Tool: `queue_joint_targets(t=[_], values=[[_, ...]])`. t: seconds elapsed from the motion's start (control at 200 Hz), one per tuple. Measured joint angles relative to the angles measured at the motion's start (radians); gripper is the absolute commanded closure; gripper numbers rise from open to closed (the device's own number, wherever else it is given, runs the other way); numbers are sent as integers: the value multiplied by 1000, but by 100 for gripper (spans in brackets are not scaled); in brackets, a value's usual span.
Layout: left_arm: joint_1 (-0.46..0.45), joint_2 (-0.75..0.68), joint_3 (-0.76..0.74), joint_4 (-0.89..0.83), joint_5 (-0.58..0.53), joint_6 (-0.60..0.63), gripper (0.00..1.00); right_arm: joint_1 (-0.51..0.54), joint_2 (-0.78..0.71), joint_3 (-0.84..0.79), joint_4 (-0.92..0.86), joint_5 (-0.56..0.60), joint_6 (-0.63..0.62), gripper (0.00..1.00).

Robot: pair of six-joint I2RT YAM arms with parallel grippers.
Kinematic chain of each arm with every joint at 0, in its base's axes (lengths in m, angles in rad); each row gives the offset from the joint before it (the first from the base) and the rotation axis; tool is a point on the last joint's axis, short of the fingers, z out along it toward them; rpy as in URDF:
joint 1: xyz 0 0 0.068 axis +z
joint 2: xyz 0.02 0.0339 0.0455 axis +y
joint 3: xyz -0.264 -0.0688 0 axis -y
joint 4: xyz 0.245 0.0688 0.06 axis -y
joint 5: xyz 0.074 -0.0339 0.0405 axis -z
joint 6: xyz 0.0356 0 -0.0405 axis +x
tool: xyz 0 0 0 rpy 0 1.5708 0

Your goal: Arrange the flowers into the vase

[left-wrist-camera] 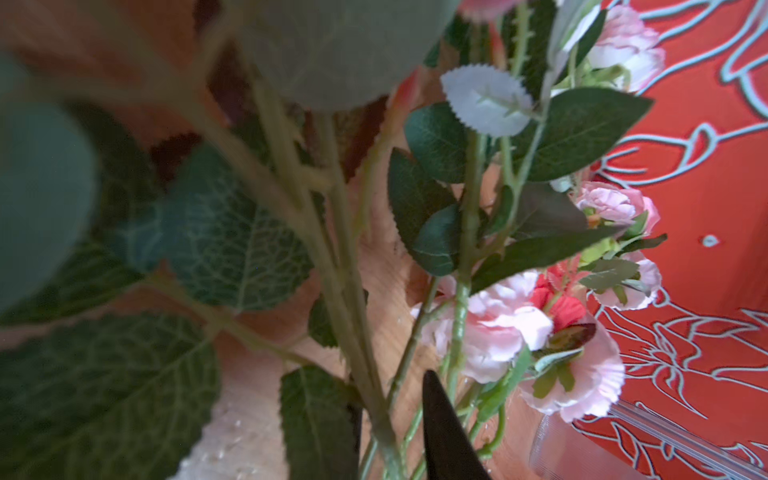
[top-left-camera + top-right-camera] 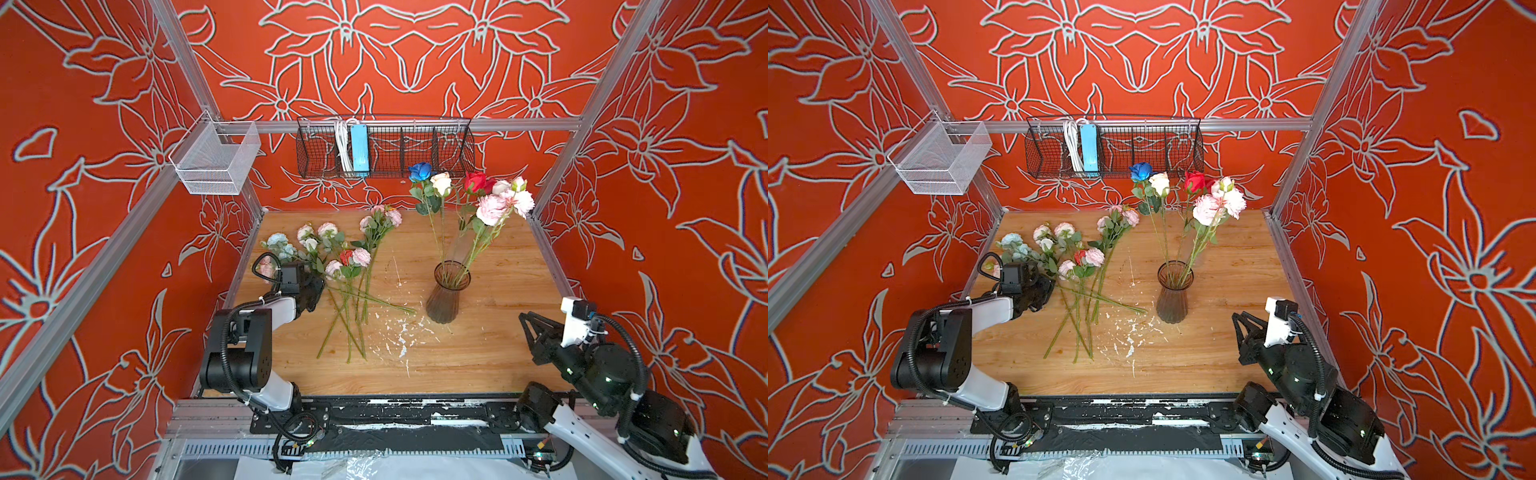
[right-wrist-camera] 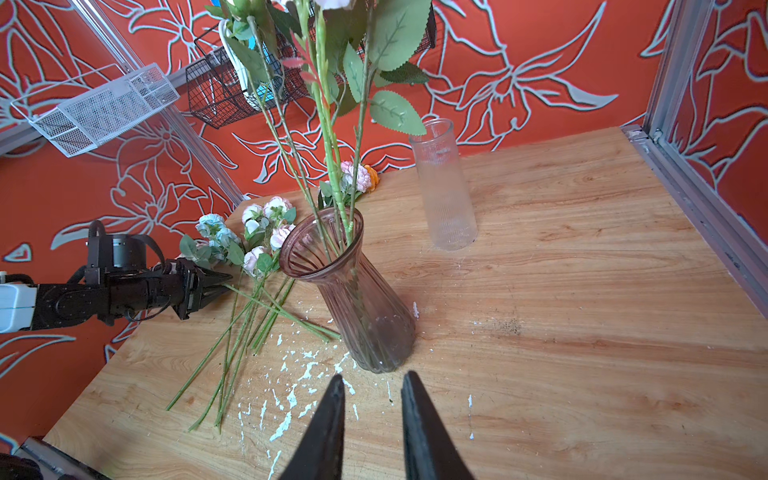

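I am holding my left hand low among the loose flowers, which are lying in a crossed pile on the left part of the worktop. Its fingers are pointing across the green stems just below the heads. In the left wrist view one dark finger is lying right beside a stem, but leaves are crowding the lens. I cannot tell whether I am pinching that stem or only flanking it. I am judging this to be the pick-up of the next flower, taken high by the leaves so the long tail would hang free for feeding downward.

My right hand is hovering near the front right of the worktop, fingers parted with nothing between them, aimed at the foot of the vase. I am guessing it is placed there to steady the glass, since tall stems are likely making it top-heavy.

The vase is standing upright, right of centre and apart from the pile. The blooms in the vase are leaning back, deep blue and white to the left, red and pink to the right, leaving the front of the rim open.

For room, a clear glass cylinder is standing near the vase on its far side. The frame rail is running just beside my left arm. The crossed stems may drag their neighbours on a lift, so I am favouring the open wood in front of the vase.
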Motion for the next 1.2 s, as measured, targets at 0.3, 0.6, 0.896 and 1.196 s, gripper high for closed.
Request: queue_joint_targets(t=[0.3,0.6,0.896,1.196], values=[[2,-40,1,-23,10,3,95,0,6,1,2,0,0,74],[2,-307,127,-212,36,64,98,0,18,2,5,1,-2,74],[1,-374,235,-334,95,154,100,0,18,2,11,8,-2,74],[-121,-436,441,-460,134,317,100,0,16,-2,15,35,0,74]])
